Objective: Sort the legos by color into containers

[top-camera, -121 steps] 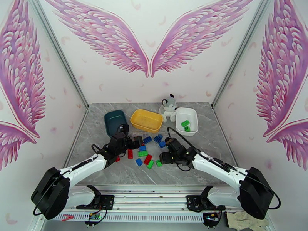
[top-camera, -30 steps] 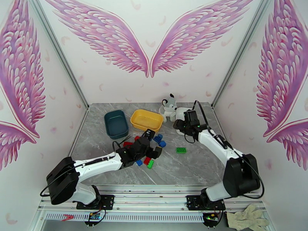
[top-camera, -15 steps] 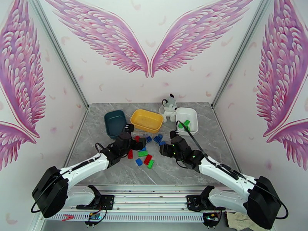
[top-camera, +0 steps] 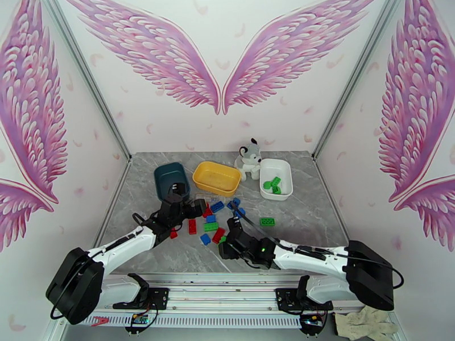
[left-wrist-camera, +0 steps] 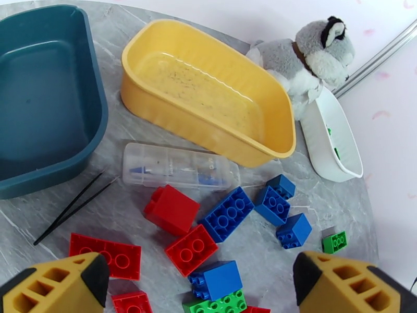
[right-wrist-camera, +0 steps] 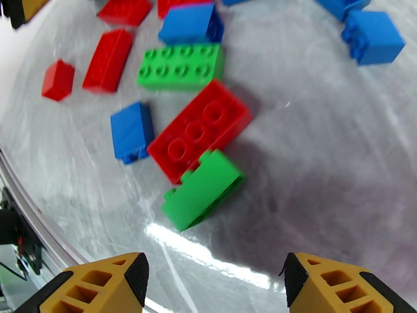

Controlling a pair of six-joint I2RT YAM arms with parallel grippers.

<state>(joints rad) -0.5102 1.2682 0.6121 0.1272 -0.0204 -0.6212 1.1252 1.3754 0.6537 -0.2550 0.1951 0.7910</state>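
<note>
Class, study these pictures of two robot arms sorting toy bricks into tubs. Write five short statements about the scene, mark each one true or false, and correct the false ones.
1. The white tub holds green bricks. True.
2. The yellow tub is full of bricks. False: nothing lies in it.
3. The plush toy sits between the yellow tub and the white tub. True.
4. The left hand grips a brick. False: it is open and holds nothing.
5. The right hand is open, with a green brick ahead of it beside a red brick. True.
</note>
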